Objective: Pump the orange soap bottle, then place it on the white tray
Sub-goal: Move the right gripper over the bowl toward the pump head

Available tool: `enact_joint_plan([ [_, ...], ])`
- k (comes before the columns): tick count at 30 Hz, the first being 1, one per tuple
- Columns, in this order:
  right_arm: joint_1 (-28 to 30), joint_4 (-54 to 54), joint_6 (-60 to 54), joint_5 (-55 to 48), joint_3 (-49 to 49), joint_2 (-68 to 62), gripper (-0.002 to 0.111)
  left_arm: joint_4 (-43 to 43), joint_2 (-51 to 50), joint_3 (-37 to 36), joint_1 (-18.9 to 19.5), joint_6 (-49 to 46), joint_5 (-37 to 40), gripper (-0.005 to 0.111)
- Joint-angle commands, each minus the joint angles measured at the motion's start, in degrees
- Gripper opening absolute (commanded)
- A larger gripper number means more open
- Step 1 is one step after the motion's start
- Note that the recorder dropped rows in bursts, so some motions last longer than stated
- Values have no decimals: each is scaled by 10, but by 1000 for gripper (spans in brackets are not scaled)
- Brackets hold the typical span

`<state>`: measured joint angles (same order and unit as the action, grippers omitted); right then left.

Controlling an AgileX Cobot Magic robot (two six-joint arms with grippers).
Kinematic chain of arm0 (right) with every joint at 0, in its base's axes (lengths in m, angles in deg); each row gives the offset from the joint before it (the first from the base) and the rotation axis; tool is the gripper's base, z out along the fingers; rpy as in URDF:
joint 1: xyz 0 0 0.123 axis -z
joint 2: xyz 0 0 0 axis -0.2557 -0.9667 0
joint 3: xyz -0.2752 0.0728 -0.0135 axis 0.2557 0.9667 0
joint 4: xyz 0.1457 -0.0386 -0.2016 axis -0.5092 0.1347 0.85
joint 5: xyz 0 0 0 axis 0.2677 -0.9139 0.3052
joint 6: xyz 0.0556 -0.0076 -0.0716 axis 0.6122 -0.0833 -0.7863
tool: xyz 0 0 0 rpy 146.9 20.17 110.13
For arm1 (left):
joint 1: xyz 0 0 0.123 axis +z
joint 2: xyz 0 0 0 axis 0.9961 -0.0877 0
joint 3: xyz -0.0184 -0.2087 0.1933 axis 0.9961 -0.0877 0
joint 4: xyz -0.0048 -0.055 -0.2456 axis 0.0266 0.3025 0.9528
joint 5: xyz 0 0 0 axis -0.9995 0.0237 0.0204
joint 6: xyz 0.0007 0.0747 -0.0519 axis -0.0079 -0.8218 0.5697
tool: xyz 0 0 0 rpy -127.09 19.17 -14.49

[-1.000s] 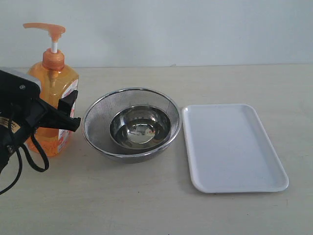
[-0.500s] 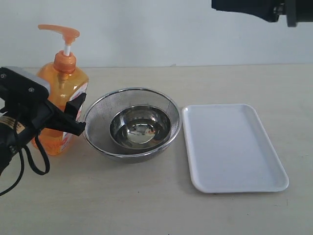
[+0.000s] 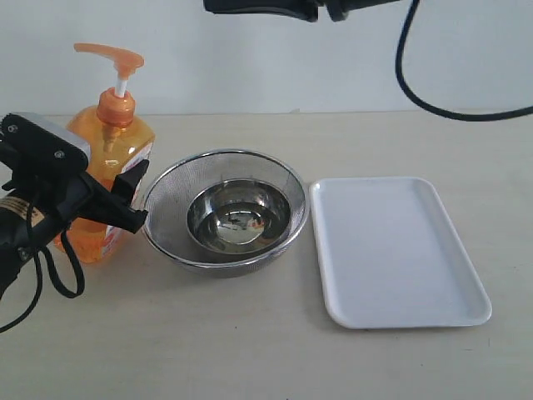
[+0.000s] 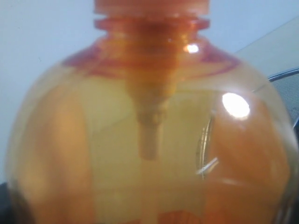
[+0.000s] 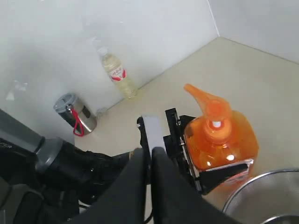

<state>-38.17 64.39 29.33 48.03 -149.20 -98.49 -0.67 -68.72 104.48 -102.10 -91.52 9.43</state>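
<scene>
While my left gripper (image 3: 112, 200) clamps the bottle (image 3: 107, 154) left of the bowl (image 3: 166, 187), steadying it, my right gripper (image 5: 148, 172), fingers pressed together, hangs high, presumably to press the pump (image 3: 112, 57).

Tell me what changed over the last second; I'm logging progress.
The left gripper, clamped on the bottle, carried it a little toward the bowl. The right gripper swept in overhead from the tray side. Bowl and tray stayed put.
</scene>
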Motion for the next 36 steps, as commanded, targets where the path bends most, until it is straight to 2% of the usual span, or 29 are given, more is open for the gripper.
enact_joint_plan([
  [1,-27,1,-7,30,-40,-44,0,-7,10,6,0,-8,-25,5],
  [6,-42,1,-47,39,-77,-88,0,-13,10,6,0,-10,-22,5],
  [15,-42,1,-96,-21,-86,-99,0,-22,10,6,0,-25,-20,5],
  [21,-16,1,-117,-8,-85,-100,0,-22,10,6,0,-25,-20,5],
  [27,5,1,-155,-38,-87,-104,0,-22,10,6,0,-25,-20,5],
  [36,-12,1,-58,71,-197,-188,0,-22,10,6,0,-25,-18,5],
])
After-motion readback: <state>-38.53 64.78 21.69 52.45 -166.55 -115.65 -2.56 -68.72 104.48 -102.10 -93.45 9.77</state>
